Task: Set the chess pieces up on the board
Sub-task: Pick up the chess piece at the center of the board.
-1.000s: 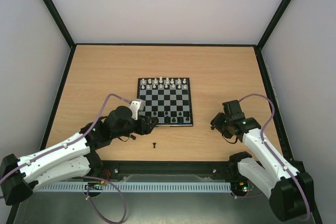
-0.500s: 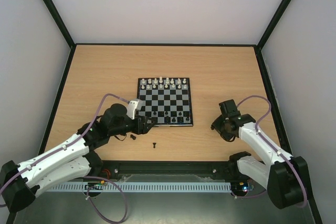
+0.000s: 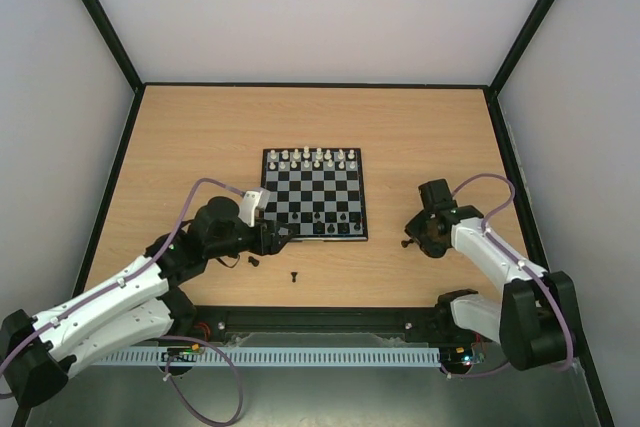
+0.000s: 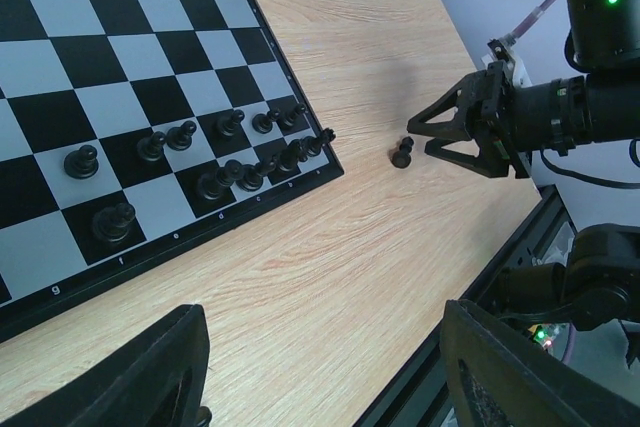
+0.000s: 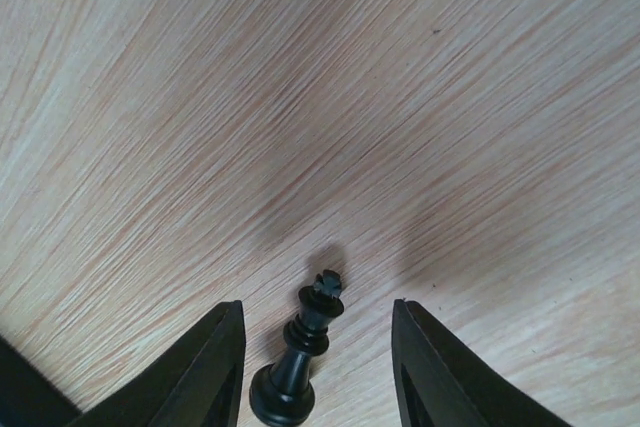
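Note:
The board [image 3: 300, 193] lies mid-table, with cream chess pieces [image 3: 315, 157] along its far rows and black chess pieces [image 3: 327, 223] on its near rows. In the left wrist view the board [image 4: 120, 97] carries several black pieces [image 4: 240, 173] near its corner. A black king [image 5: 300, 359] stands upright on the bare wood right of the board, between the fingers [image 5: 205, 372] of my right gripper [image 5: 315, 367]. That gripper is open, with a gap on both sides of the king. My left gripper [image 4: 330, 377] hovers open over wood by the board's near left corner, holding nothing.
Two loose black pieces sit on the table in front of the board, one [image 3: 294, 276] near the middle and one [image 3: 253, 260] beside my left wrist. The black table rail [image 3: 320, 315] runs along the near edge, and walls enclose the other sides.
My right gripper has swung left toward the board, come down around the black king, and its jaws have narrowed. My left arm has drawn back slightly to the left.

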